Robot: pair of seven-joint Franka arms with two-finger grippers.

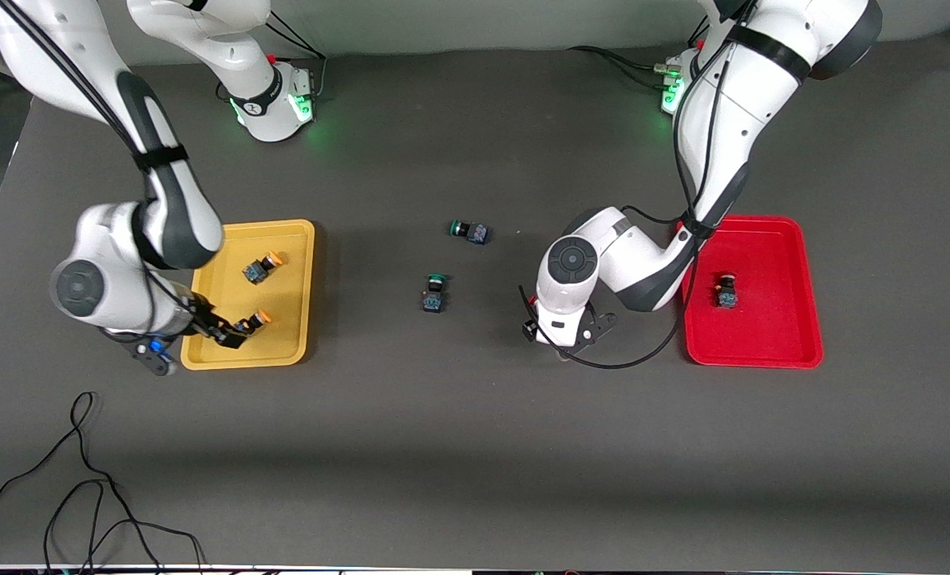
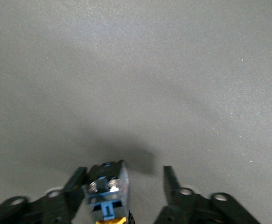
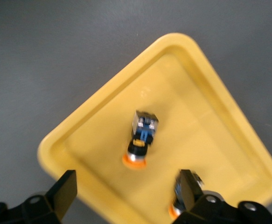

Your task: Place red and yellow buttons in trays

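Yellow tray [image 1: 295, 239]: on the table [image 1: 475, 447] toward the right arm's end, with two orange-capped buttons in it.
First orange-capped button [image 1: 262, 267]: lies free on the tray floor, farther from the front camera than the second; also seen from the right wrist [image 3: 141, 135], cap toward the pincer.
Second orange-capped button [image 1: 253, 322]: in the tray part nearer the front camera, below one finger [image 3: 188, 189] of the right pincer.
Right pincer [image 1: 223, 329]: high over the nearer part of the yellow tray, fingers spread apart, clamped on nothing.
Red tray [image 1: 778, 335]: on the table toward the left arm's end.
Red-capped button [image 1: 726, 292]: lies in the red tray, near its middle.
Left pincer [image 2: 125, 184]: over bare table between the green-capped buttons and the red tray; fingers apart, a blue-bodied button [image 2: 108, 189] against one finger [image 2: 75, 184], a gap to the other; its cap colour cannot be told.
Green-capped buttons: two on the table between the trays, one [image 1: 470, 231] farther from the front camera, one [image 1: 434, 292] nearer.
Cable [image 1: 84, 479]: loose black loops on the table at the right arm's end, near the front camera.
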